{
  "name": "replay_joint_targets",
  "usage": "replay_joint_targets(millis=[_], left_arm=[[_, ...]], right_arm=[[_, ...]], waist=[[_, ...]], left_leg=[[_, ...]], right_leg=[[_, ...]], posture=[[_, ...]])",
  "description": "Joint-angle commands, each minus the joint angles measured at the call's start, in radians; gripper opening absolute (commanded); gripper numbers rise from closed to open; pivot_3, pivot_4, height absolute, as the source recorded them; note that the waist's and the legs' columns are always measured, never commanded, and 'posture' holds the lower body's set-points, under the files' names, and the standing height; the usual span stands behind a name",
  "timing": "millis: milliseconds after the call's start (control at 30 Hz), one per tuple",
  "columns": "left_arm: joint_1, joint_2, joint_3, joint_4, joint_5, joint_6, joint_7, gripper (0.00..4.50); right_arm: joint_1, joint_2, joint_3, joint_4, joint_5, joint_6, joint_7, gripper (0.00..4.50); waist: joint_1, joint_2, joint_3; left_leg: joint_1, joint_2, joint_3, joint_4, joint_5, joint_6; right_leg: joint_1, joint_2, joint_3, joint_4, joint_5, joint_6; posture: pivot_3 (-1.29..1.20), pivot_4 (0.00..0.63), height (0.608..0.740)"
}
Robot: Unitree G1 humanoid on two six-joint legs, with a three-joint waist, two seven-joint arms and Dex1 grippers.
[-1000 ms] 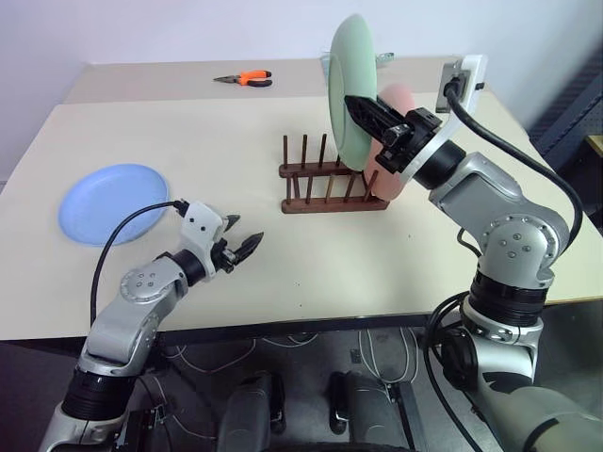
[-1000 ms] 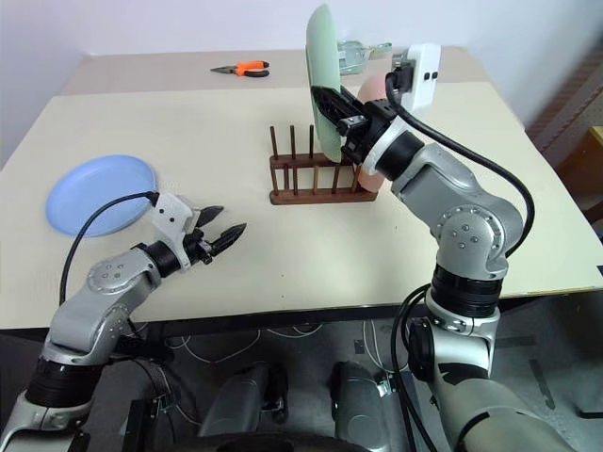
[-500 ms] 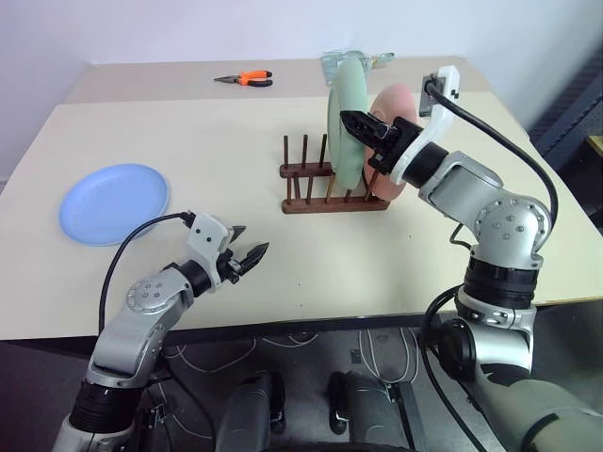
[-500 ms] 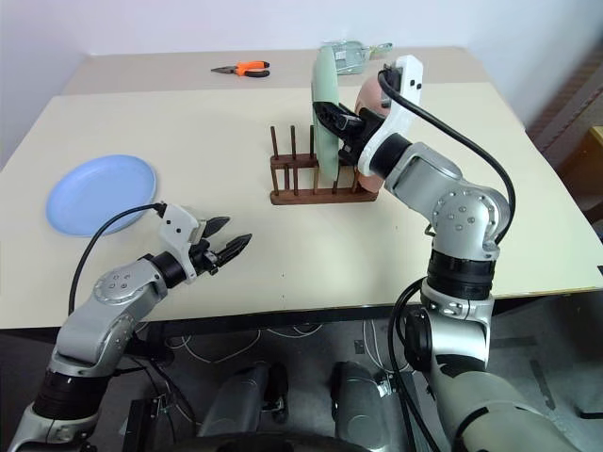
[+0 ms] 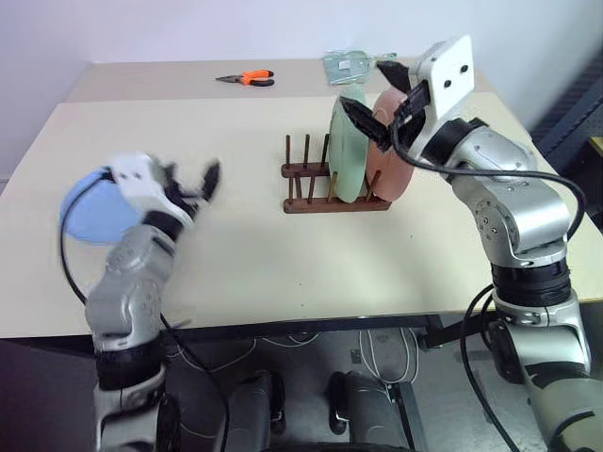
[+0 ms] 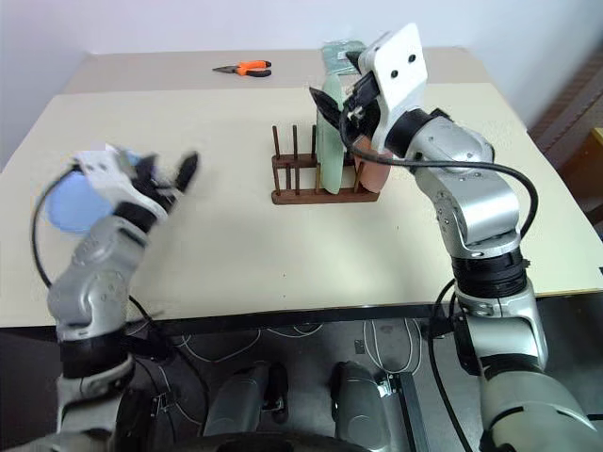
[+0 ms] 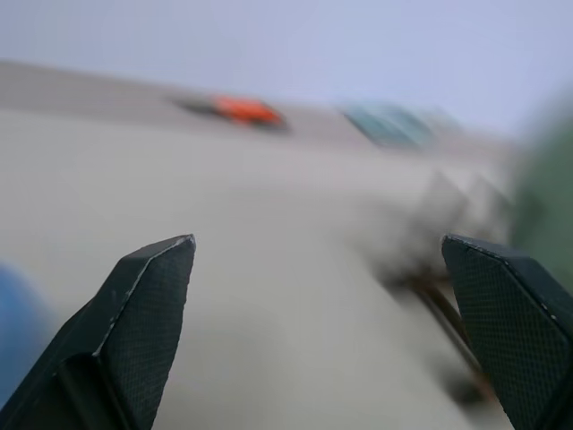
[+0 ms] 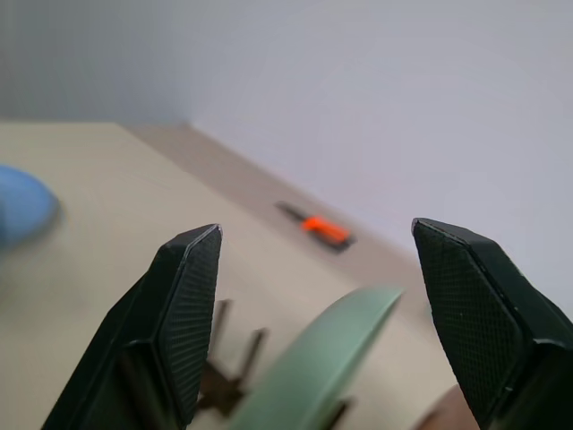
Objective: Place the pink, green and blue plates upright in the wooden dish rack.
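Looking at my dark wooden rack (image 5: 334, 188): thin pegs, rails running left-right, green plate (image 5: 347, 146) and pink plate (image 5: 386, 141) upright. Both the right gripper (image 8: 313, 260) and left gripper (image 7: 318, 269) are spread, empty.

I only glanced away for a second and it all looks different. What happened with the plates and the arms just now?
The right gripper lowered the green plate into the wooden dish rack beside the pink plate, then opened and let it go; the plate now stands upright on its own. The left gripper rose toward the blue plate and opened wider. The blue plate, the pink plate, the rack and the orange pliers stayed put.
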Motion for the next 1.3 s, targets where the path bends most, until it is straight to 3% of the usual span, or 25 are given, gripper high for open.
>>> replay_joint_targets(millis=[33,100,333,433,667,867,1000,1300], left_arm=[[-0.098,0.013,0.204,0.072,0.100,0.080,0.359,4.50],[-0.120,0.024,0.240,0.083,0.132,0.185,0.450,4.50],[-0.145,-0.052,0.320,0.050,0.065,0.421,0.518,4.50],[-0.164,-0.140,0.437,0.072,-0.010,0.458,0.565,3.64],[-0.141,-0.131,0.410,0.074,-0.017,0.426,0.508,0.09],[-0.081,-0.121,0.111,-0.121,0.069,0.199,0.341,0.03],[-0.048,-0.183,-0.064,-0.271,0.077,0.123,0.285,0.03],[-0.074,-0.297,-0.144,-0.387,-0.048,0.178,0.272,0.03]], right_arm=[[0.002,-0.018,-0.009,-0.086,-0.021,-0.122,0.094,4.33],[0.022,-0.003,0.017,-0.130,0.004,-0.108,0.138,4.48],[0.131,0.060,0.116,-0.235,0.003,-0.094,0.216,4.48],[0.183,0.073,0.160,-0.233,-0.040,-0.117,0.224,4.50],[0.228,0.070,0.183,-0.199,-0.119,-0.146,0.239,4.50],[0.197,0.066,0.181,-0.170,-0.153,-0.128,0.253,4.50],[0.157,0.073,0.260,-0.078,-0.316,-0.272,0.234,4.50],[0.047,0.127,0.324,0.173,-0.574,-0.532,0.120,4.50]], waist=[[-0.003,0.000,0.000],[-0.004,0.000,0.000],[0.025,-0.005,-0.001],[0.024,-0.006,0.000],[0.021,-0.007,0.000],[0.025,-0.008,0.000],[0.021,-0.008,0.000],[0.010,-0.007,0.000]], left_leg=[[0.000,0.000,0.000,0.000,0.000,0.000],[0.001,0.000,0.000,0.000,0.000,0.000],[0.001,0.000,-0.003,0.002,0.000,0.000],[0.001,-0.001,-0.004,0.002,0.000,0.000],[0.005,-0.001,-0.004,0.001,0.000,-0.001],[0.005,-0.001,-0.004,0.001,0.000,-0.002],[0.005,-0.001,-0.004,0.001,0.000,-0.002],[0.005,0.000,-0.004,0.001,0.001,-0.002]], right_leg=[[0.000,0.000,0.000,0.000,0.000,0.000],[0.000,0.000,0.000,0.000,0.000,0.000],[0.005,0.000,-0.003,-0.002,0.000,0.001],[0.006,0.000,-0.004,-0.002,0.000,0.001],[0.008,0.000,-0.004,-0.002,0.000,0.001],[0.009,0.000,-0.004,-0.003,0.000,0.001],[0.009,0.000,-0.004,-0.003,0.000,0.001],[0.009,0.001,-0.004,-0.003,0.000,0.001]], posture=[[0.00,0.150,0.740],[0.00,0.150,0.740],[0.00,0.150,0.740],[0.00,0.150,0.740],[0.00,0.150,0.740],[0.00,0.150,0.740],[0.00,0.150,0.740],[0.00,0.150,0.740]])
